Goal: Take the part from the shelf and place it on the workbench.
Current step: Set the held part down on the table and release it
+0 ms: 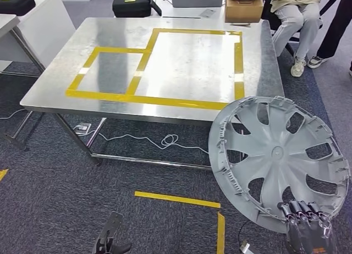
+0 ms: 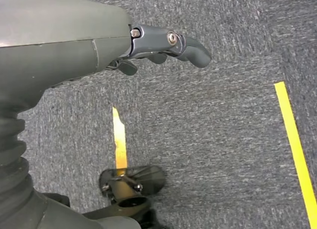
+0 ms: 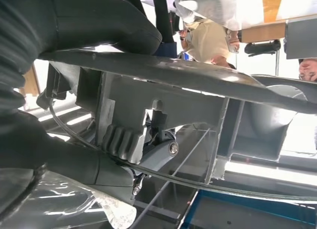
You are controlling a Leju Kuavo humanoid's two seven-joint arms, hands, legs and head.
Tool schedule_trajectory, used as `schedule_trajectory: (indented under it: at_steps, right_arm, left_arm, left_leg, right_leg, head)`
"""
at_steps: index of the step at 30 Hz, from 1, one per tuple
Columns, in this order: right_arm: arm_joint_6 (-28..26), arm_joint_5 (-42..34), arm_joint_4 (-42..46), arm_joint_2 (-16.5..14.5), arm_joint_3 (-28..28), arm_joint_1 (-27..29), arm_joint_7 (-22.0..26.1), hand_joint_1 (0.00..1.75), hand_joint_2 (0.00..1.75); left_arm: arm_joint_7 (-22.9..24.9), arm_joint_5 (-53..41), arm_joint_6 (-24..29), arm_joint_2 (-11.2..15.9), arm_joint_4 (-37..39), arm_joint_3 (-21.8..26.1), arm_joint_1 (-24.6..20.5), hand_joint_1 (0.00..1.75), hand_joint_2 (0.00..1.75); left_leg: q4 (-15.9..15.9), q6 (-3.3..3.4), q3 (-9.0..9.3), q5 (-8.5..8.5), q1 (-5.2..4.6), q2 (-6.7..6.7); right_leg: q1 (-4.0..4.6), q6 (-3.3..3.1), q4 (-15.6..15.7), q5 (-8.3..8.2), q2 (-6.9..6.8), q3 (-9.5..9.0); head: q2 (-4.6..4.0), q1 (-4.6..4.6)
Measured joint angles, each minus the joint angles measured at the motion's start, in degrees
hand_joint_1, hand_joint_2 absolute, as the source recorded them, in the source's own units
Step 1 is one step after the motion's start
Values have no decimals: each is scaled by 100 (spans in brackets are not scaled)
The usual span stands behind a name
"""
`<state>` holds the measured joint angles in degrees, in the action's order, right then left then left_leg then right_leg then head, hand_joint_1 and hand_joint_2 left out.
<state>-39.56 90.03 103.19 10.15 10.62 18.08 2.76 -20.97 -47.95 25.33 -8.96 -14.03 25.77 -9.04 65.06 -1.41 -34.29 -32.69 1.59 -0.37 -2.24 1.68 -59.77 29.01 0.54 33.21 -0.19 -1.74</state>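
My right hand (image 1: 308, 227) sits lowest in the head view, fingers hooked over the bottom rim of the hubcap (image 1: 279, 155), which I hold up just off the near right corner of the bench (image 1: 49, 89). The left hand (image 2: 164, 43) hangs empty, fingers loosely spread above the carpet. I judge an edge grip that thin could let the cap swing or slip, or clip the bench edge.

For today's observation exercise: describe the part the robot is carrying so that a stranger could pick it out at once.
Start at the steel workbench marked with yellow tape rectangles. In front of its right corner, above the grey carpet, the right hand grips a round grey plastic wheel cover by its lower rim. Its curved spokes and openings set it apart.
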Motion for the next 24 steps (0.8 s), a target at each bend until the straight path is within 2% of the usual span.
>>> schedule_trajectory:
  at_steps: [2,3,4,5,7,8,9,10,11,12,14,15,16,18,24]
  right_arm:
    - [0,1,-1,-1,0,1,-7,175,175]
    - [0,1,-2,-1,1,2,-8,175,175]
    - [0,1,-2,-1,1,2,-9,175,175]
    - [0,1,-3,-1,2,1,-10,175,175]
    - [1,1,-3,-1,2,-2,-13,175,175]
    - [1,1,-3,-1,2,-3,-15,175,175]
    - [1,2,-4,-1,2,-6,-15,175,175]
    - [0,2,-4,-1,2,-6,-16,175,175]
    - [0,2,-4,0,5,-6,-15,175,175]
    - [0,1,-2,0,8,-4,-14,175,175]
    - [0,1,-1,1,18,-16,-13,175,175]
    - [0,0,-2,1,22,-28,-14,175,175]
    - [0,0,-3,1,26,-41,-16,175,175]
    - [0,0,-4,1,30,-50,-18,175,175]
    - [0,0,-8,1,31,-47,-17,175,175]
  left_arm:
    - [-3,1,0,0,0,0,12,0,175]
    - [-6,2,1,0,0,1,23,0,175]
    - [-10,3,1,0,0,1,32,0,175]
    - [-14,4,2,0,0,2,37,0,175]
    - [-21,4,2,10,0,4,36,0,175]
    - [-26,4,4,16,0,5,34,0,175]
    - [-29,4,5,22,0,7,34,0,175]
    - [-32,4,7,27,0,9,34,0,175]
    - [-34,5,9,24,0,9,34,0,175]
    - [-34,5,9,18,0,9,36,0,175]
    - [-38,6,12,8,0,9,35,0,175]
    - [-39,8,13,4,0,10,37,0,175]
    - [-41,10,14,2,0,11,37,0,175]
    - [-41,13,11,-4,0,11,40,0,175]
    - [-43,13,11,-11,0,11,41,0,175]
  left_leg:
    - [795,27,-404,-304,-15,8]
    - [1018,58,-533,-332,-28,9]
    - [1026,105,-566,-246,-50,9]
    - [809,172,-494,-56,-85,8]
    - [84,370,-199,365,-180,9]
    - [-215,455,-74,490,-222,12]
    - [-395,517,-3,532,-255,15]
    - [-459,543,20,511,-270,19]
    - [-528,542,34,521,-282,17]
    - [-597,508,61,535,-280,17]
    - [-743,305,125,591,-257,7]
    - [-785,228,148,609,-250,2]
    - [-797,187,154,610,-250,-1]
    - [-789,235,156,600,-258,-2]
    - [-780,249,152,595,-262,-2]
  right_leg:
    - [37,-27,0,16,-9,-4]
    - [61,-41,0,25,-9,-11]
    - [86,-54,0,34,-7,-23]
    - [114,-67,1,43,-4,-41]
    - [159,-89,13,63,-4,-83]
    - [168,-87,22,67,-3,-93]
    - [167,-75,34,67,-5,-92]
    - [162,-53,49,61,-9,-87]
    - [153,-25,85,46,-13,-91]
    - [155,-8,112,41,-22,-107]
    - [164,-76,219,2,-35,-168]
    - [164,-111,248,-7,-39,-192]
    - [161,-139,284,-23,-40,-208]
    - [156,-114,291,-20,-40,-220]
    - [154,-106,297,-26,-40,-223]
  head:
    - [1,-4]
    - [0,-3]
    - [-1,-3]
    - [-1,-3]
    - [-1,8]
    - [-1,12]
    - [0,14]
    - [-1,15]
    - [0,7]
    - [1,7]
    - [0,28]
    - [-1,37]
    - [-1,47]
    - [-1,49]
    - [-1,48]
